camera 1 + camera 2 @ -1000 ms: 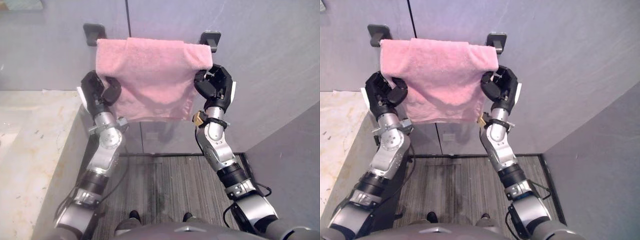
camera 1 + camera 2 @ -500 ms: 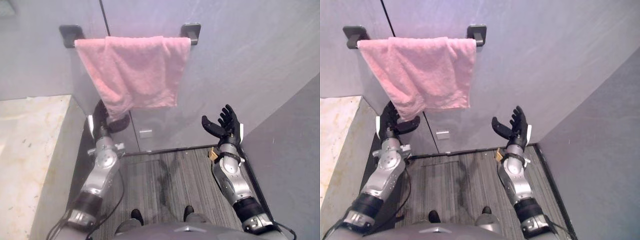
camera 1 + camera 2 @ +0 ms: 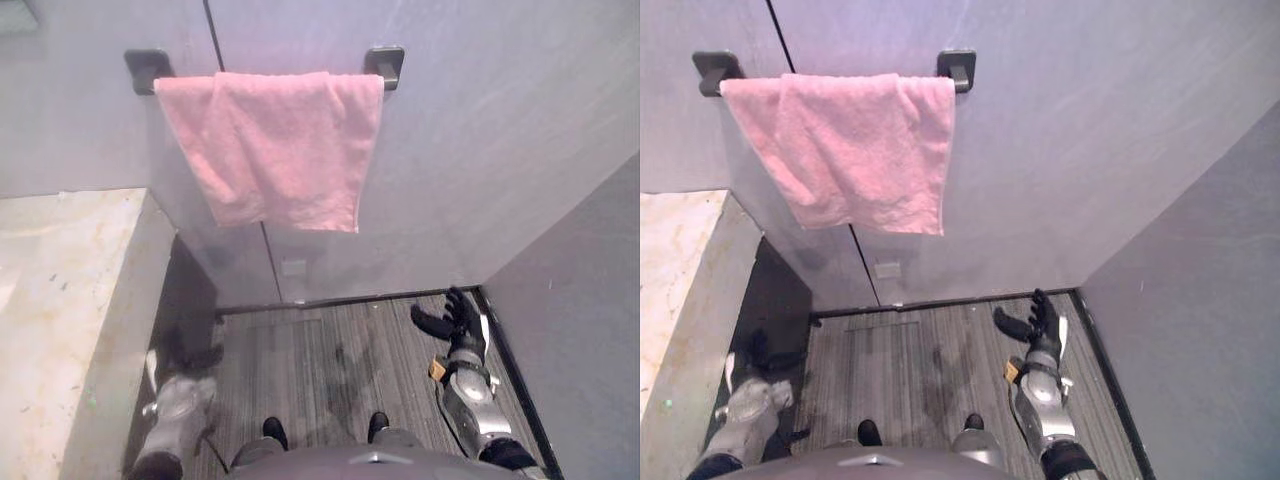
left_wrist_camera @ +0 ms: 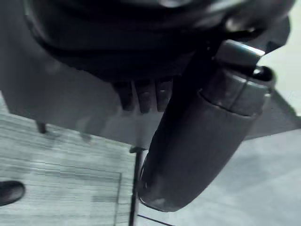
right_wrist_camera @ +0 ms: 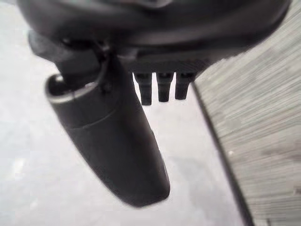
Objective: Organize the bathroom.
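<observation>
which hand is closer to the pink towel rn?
Neither clearly; both hang far below it. The pink towel is draped over the wall bar. The left hand is low beside the counter, under the towel's left end; the right hand is low, off to its right.

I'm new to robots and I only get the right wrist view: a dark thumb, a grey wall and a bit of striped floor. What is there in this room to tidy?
Observer: A pink towel is draped over a dark towel rail high on the wall.
Operator: Is that thumb's hand holding it?
Observer: No. The right hand is lowered with straight fingers, well apart from the towel.
Operator: And the other hand?
Observer: The left hand is low too and holds nothing. It is beside a pale stone counter.
</observation>
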`<state>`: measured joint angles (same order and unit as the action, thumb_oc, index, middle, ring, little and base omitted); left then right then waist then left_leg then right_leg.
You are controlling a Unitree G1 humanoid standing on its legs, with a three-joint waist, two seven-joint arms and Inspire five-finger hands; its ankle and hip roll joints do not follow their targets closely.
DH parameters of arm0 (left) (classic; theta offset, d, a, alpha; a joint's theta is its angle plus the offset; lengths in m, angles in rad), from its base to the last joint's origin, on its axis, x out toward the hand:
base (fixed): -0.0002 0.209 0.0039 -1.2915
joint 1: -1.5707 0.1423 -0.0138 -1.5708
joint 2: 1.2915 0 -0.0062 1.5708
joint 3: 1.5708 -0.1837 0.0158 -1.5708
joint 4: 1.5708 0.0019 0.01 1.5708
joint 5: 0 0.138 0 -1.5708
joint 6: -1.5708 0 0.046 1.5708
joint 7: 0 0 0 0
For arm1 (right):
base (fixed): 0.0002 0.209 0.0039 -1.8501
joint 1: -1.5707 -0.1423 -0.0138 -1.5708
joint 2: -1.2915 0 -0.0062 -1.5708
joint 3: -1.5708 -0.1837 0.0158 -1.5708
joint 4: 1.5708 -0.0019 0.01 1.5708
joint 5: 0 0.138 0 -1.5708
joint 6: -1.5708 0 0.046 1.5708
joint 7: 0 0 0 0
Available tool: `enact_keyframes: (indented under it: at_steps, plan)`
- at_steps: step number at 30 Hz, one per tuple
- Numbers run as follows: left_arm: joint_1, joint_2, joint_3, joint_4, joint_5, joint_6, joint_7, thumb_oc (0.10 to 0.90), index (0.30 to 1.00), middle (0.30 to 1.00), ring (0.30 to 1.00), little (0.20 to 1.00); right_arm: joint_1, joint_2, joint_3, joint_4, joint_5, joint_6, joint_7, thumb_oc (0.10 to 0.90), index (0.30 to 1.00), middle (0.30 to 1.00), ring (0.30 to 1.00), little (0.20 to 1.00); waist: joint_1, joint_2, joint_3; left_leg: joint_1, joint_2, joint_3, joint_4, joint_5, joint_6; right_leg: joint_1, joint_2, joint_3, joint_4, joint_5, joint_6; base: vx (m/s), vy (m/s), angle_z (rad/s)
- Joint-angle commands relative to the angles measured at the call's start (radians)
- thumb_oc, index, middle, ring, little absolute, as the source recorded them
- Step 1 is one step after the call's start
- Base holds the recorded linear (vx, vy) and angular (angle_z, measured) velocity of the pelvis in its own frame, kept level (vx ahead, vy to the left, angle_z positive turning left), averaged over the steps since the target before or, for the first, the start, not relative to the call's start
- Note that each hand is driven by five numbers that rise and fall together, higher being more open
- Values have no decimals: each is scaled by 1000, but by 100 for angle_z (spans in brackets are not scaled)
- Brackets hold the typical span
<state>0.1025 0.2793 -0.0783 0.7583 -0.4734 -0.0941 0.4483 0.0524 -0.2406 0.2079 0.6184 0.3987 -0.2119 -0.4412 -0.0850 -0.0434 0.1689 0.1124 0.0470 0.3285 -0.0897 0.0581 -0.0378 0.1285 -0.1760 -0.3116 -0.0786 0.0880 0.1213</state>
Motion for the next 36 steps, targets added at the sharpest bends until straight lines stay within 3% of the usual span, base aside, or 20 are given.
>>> enact_keyframes:
  at_steps: [1,3,4,8,12,16,19,22,24,28,33,35,36]
  plan:
    - [-105,12,23,62,-12,-69,-42,800,900,900,900,900,-71,-57,-24,43,-62,-32,12,800,900,900,900,900,11,31,-45,62,-33,-17,2,-146,21,-74,26,-18,50,-57,76,-103,28,-2]
    - [-109,-2,36,146,-100,-56,-92,800,900,900,900,900,-74,-51,-24,148,-47,-14,55,800,900,900,900,900,11,33,-49,57,-34,-20,2,-145,20,-71,28,-17,45,-58,76,-88,37,-1]
    - [-107,-16,55,256,-150,-48,-142,800,900,900,900,900,-78,-39,-33,288,-59,0,107,800,900,900,900,900,13,35,-52,55,-35,-23,2,-147,19,-58,30,-17,34,-62,77,-85,42,-1]
    - [-99,-29,53,446,-84,27,-214,800,900,900,900,900,-66,-8,-46,500,-91,83,195,800,900,900,900,900,15,31,-62,35,-33,-28,2,-133,11,-60,26,-20,29,-55,81,-91,47,0]
    - [-89,-36,52,515,-50,141,-269,800,900,900,900,900,-34,8,-87,575,-94,116,234,800,900,900,900,900,7,29,-58,18,-35,-32,2,-126,10,-75,18,-17,45,-49,92,-75,41,0]
    - [-83,-38,37,538,-34,206,-329,800,900,900,900,900,-13,17,-103,609,-91,119,291,800,900,900,900,900,-4,31,-41,1,-37,-43,2,-121,10,-102,13,-11,59,-45,98,-138,39,0]
    - [-93,-44,25,536,-43,219,-330,800,900,900,900,900,-19,21,-106,621,-95,113,343,800,900,900,900,900,-3,42,-32,-17,-33,-62,2,-113,16,-107,29,14,98,-82,87,-236,21,-6]
    - [-115,-46,7,532,-22,229,-314,800,900,900,900,900,-37,31,-95,623,-60,102,386,800,900,900,900,900,5,61,-32,-48,-15,-95,2,-93,26,-127,67,54,219,-175,59,-301,-32,9]
    - [-136,-41,-9,519,-31,231,-301,800,900,900,900,900,-56,28,-76,595,-22,99,413,800,900,900,900,900,6,68,-26,-85,-9,-128,2,-61,28,-136,112,145,317,-220,48,-381,-113,31]
    - [-175,-42,-21,525,-1,229,-300,800,900,900,900,900,-102,15,-44,580,36,92,429,800,900,900,900,900,32,68,-11,-151,-3,-176,6,-13,5,-58,159,218,262,-283,10,-294,-159,65]
    - [-176,-49,-50,522,75,203,-305,800,900,900,900,900,-129,-16,-14,554,-5,121,453,800,900,900,900,900,50,52,34,-239,42,-199,14,24,-45,23,201,263,130,-253,-38,-239,-145,25]
    - [-180,-52,-61,529,123,190,-312,800,900,900,900,900,-133,-18,-7,558,4,148,439,800,900,900,900,900,42,48,48,-249,62,-152,23,32,-54,34,196,239,106,-229,-36,-266,-77,89]
    - [-182,-56,-65,529,138,183,-313,800,900,900,900,900,-131,-21,-5,564,9,163,433,800,900,900,900,900,33,47,52,-249,75,-93,38,40,-57,45,194,214,92,-221,-35,-310,-52,130]
